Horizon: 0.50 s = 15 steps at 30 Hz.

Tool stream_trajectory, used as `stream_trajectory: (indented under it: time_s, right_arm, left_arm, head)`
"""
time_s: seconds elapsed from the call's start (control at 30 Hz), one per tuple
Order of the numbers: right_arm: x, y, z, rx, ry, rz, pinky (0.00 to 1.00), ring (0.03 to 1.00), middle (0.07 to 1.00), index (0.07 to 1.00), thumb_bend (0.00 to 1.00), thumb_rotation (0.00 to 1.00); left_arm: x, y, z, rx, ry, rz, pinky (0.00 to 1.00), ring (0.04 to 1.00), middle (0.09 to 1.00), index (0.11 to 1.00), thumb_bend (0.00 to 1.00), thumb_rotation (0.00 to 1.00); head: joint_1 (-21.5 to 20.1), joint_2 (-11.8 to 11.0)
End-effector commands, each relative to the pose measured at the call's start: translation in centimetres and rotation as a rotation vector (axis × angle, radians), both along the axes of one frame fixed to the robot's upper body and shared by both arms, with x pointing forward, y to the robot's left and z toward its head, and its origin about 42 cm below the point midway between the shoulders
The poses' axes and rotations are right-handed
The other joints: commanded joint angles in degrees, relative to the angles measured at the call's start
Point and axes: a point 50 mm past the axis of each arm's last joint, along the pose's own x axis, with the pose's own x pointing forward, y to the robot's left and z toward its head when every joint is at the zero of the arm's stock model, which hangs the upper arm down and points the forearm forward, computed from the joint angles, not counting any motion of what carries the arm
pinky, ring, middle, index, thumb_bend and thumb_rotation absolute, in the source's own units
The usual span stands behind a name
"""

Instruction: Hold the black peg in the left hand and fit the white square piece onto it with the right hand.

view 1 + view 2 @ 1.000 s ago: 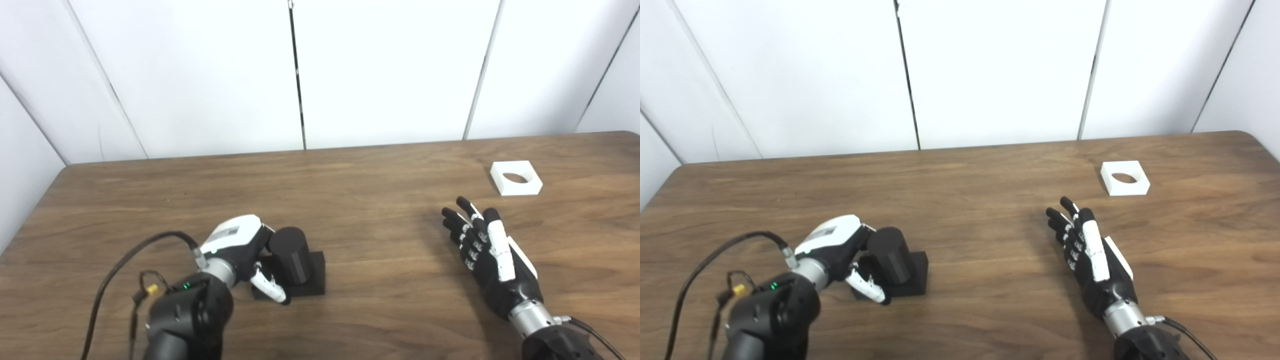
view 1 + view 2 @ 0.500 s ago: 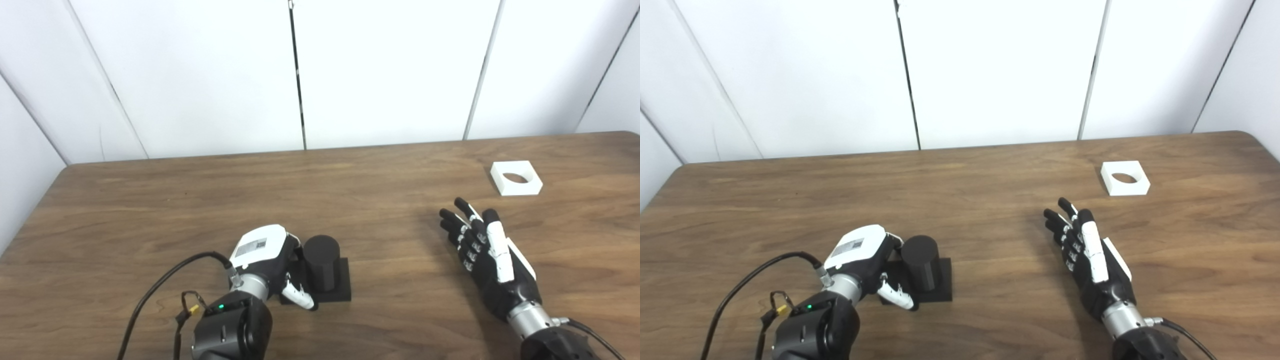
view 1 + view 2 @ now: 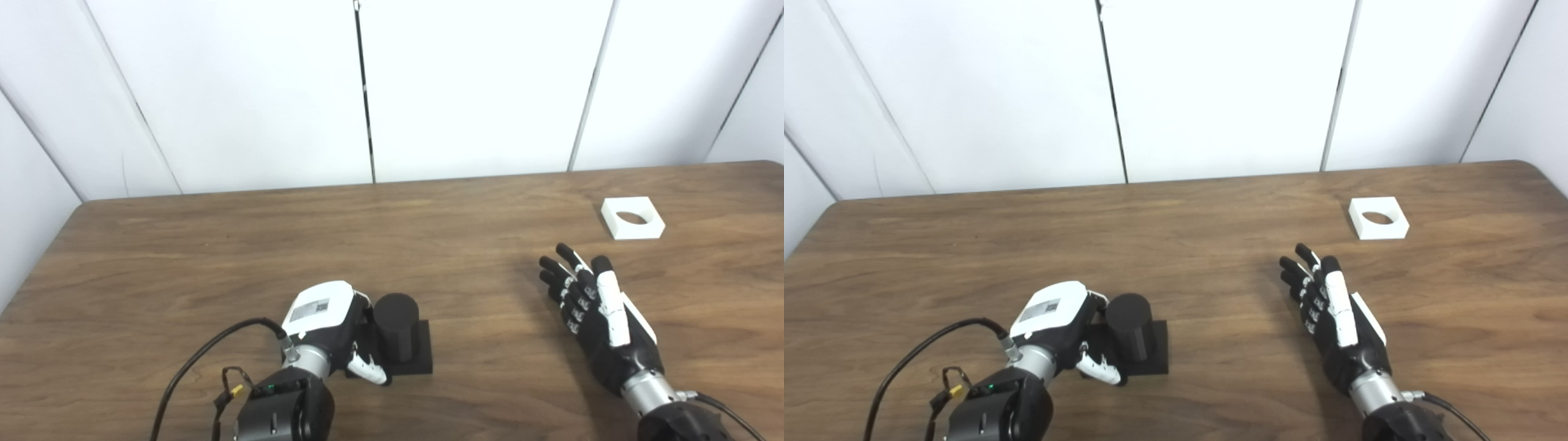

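The black peg [image 3: 396, 323], a short upright cylinder on a square black base, stands on the table near the front, left of centre. My left hand [image 3: 327, 321] is pressed part open against it from the left, fingers curled round the base and thumb across its front edge. The white square piece [image 3: 632, 217], with a round hole through it, lies flat at the far right. My right hand [image 3: 597, 309] hovers open below and left of that piece, fingers stretched out and apart, holding nothing and well short of it.
A brown wooden table [image 3: 245, 245] carries everything, with white wall panels [image 3: 478, 86] behind its far edge. A black cable [image 3: 202, 361] loops off my left wrist over the front of the table.
My left hand has slid the black peg rightwards and a little toward me, most of it in the first half second. The right hand has barely shifted. The white piece has not moved.
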Motion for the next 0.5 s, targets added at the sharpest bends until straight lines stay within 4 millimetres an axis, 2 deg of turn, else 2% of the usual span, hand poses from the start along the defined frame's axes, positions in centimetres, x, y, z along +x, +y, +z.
stream_trajectory:
  time_s: [0.0,0.17,0.47]
  right_arm:
    - [0.2,0.2,1.2,0.018,-0.053,0.010,1.00,0.949,0.918,0.974,0.58,1.00]
    - [0.4,-0.2,1.8,0.029,-0.074,-0.009,1.00,0.952,0.926,0.974,0.60,1.00]
    - [1.6,-1.9,3.9,0.057,-0.153,-0.052,1.00,0.961,0.947,0.982,0.61,1.00]
  left_arm:
    - [-0.5,0.0,-1.0,0.037,0.051,-0.022,0.90,0.893,0.820,0.483,0.52,0.05]
    - [-0.4,0.1,-1.3,0.058,0.058,-0.018,0.91,0.895,0.820,0.483,0.52,0.05]
    - [0.3,0.8,-1.3,0.077,0.065,0.000,0.90,0.893,0.824,0.482,0.52,0.06]
  head:
    - [-0.02,0.04]
    - [-0.54,0.18]
    - [-2.38,0.25]
